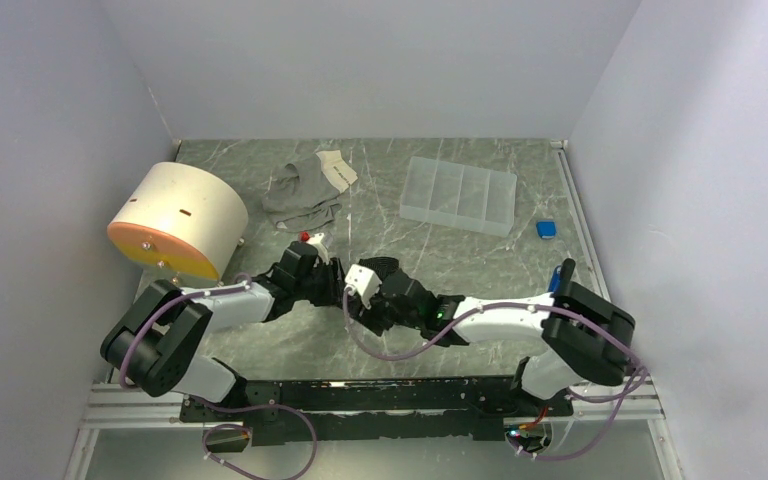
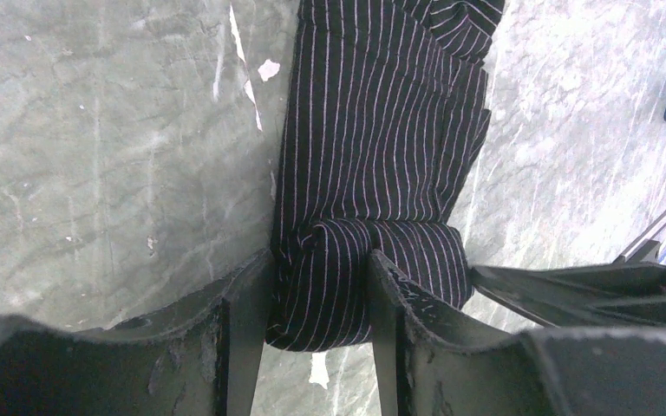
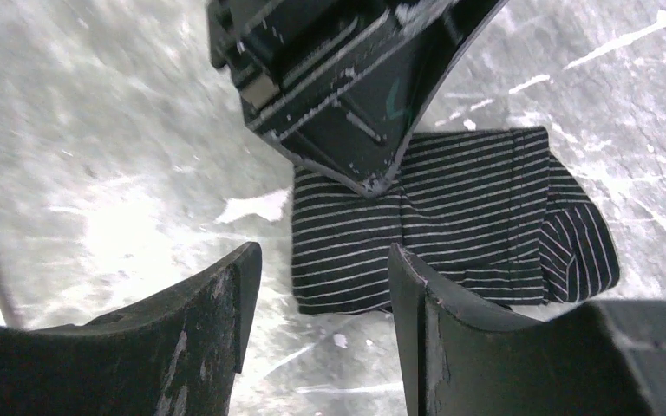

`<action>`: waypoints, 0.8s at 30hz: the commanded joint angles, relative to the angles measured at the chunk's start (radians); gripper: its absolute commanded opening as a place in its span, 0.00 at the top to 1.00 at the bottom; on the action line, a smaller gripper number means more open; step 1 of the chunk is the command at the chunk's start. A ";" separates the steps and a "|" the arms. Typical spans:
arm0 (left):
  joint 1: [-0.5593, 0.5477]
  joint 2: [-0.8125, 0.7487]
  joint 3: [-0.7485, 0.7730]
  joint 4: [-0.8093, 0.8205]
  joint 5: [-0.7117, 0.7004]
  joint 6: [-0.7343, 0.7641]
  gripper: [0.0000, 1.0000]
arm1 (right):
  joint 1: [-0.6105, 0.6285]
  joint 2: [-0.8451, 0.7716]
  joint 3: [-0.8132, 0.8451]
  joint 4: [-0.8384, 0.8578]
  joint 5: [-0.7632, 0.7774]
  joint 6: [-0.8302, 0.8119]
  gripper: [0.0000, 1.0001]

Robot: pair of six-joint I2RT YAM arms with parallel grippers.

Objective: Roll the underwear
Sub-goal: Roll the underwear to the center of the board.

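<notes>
The underwear (image 2: 381,130) is black with thin pale stripes and lies on the grey marbled table. Its near end is rolled into a tight bundle. My left gripper (image 2: 316,260) is shut on that rolled end, one finger on each side of it. In the top view the underwear (image 1: 385,266) is mostly hidden under both wrists, with the left gripper (image 1: 332,277) at its left. My right gripper (image 3: 321,251) is open and empty just above the table, at the edge of the underwear (image 3: 468,199). The left gripper (image 3: 338,87) shows above it there.
A cream cylinder with an orange face (image 1: 175,220) lies at the left. Grey garments (image 1: 305,190) lie at the back. A clear compartment tray (image 1: 458,195) and a small blue object (image 1: 546,229) sit at the back right. A small red-and-white object (image 1: 310,238) is near the left wrist.
</notes>
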 commanded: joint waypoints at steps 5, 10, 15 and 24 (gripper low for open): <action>-0.010 0.031 -0.011 -0.144 -0.048 0.032 0.50 | 0.046 0.104 0.013 0.107 0.087 -0.156 0.41; -0.010 0.033 -0.016 -0.132 -0.030 0.020 0.51 | 0.053 0.171 -0.020 0.190 0.168 -0.145 0.46; -0.008 0.014 -0.033 -0.106 -0.009 -0.020 0.49 | 0.053 0.180 -0.075 0.217 0.208 -0.071 0.74; 0.019 -0.093 -0.045 -0.096 -0.008 -0.079 0.32 | -0.009 0.162 -0.121 0.258 -0.142 0.174 0.99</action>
